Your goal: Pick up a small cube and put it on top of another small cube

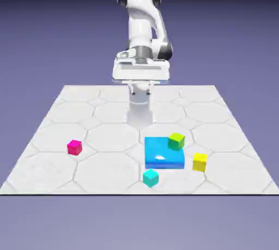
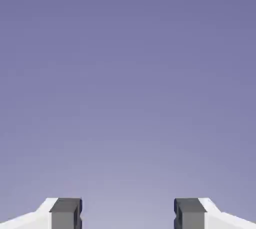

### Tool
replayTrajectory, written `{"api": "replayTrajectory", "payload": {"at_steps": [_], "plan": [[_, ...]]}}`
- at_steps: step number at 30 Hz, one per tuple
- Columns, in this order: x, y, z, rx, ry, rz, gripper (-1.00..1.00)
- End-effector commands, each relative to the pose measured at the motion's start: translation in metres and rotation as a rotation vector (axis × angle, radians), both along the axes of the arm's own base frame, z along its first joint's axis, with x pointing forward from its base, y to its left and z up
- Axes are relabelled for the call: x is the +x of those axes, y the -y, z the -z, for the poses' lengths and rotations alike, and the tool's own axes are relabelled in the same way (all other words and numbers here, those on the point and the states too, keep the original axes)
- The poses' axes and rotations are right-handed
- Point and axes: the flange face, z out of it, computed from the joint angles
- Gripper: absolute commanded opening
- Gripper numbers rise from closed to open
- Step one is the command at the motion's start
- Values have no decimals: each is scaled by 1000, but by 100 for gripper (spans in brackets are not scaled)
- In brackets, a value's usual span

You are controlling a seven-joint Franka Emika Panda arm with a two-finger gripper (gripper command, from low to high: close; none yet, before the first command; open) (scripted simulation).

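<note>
Above the tabletop [image 1: 109, 134], toward its far edge, the white arm [image 1: 140, 25] holds its pincer [image 1: 140, 91] spread, well apart from every cube. Nearer the camera lie the blue block [image 1: 163, 155], with the green cube [image 1: 176, 141] at its corner, and the yellow [image 1: 200, 162], cyan [image 1: 151, 178] and magenta cubes [image 1: 74, 147].

So there's one robot arm [image 1: 140, 30] at 12 o'clock, four small cubes on the table [image 1: 109, 134] (magenta [image 1: 74, 147], green [image 1: 176, 141], yellow [image 1: 200, 162], cyan [image 1: 151, 178]) and one flat blue block [image 1: 163, 156], around 5 o'clock in the exterior view. That's one table too, lol.
</note>
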Motion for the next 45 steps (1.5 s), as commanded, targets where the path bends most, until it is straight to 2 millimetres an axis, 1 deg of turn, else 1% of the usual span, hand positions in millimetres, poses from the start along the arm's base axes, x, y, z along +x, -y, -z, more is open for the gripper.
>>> {"api": "replayTrajectory", "payload": {"at_steps": [1,5,9,13,17,21,25,26,27,31,32,33,34,38,39,41,43,45], "plan": [[8,0,8,16,-40,27,0],[37,2,42,84,-197,138,0],[63,4,82,154,-354,255,0],[84,5,125,226,-510,376,0],[100,4,170,300,-669,500,0],[111,2,215,375,-829,626,0],[118,-3,259,449,-992,751,0],[119,-4,267,462,-1023,773,0],[119,-4,267,462,-1023,773,0],[108,-16,332,462,-1023,773,0],[108,-16,334,462,-1023,773,0],[108,-16,334,462,-1023,773,-100],[108,-16,334,462,-1023,773,-100],[118,-4,269,462,-1023,773,-100],[116,-37,260,411,-1039,680,-100],[104,-110,244,292,-1068,472,-100],[80,-179,229,167,-1086,267,-100],[47,-243,214,36,-1091,67,-100]]}}
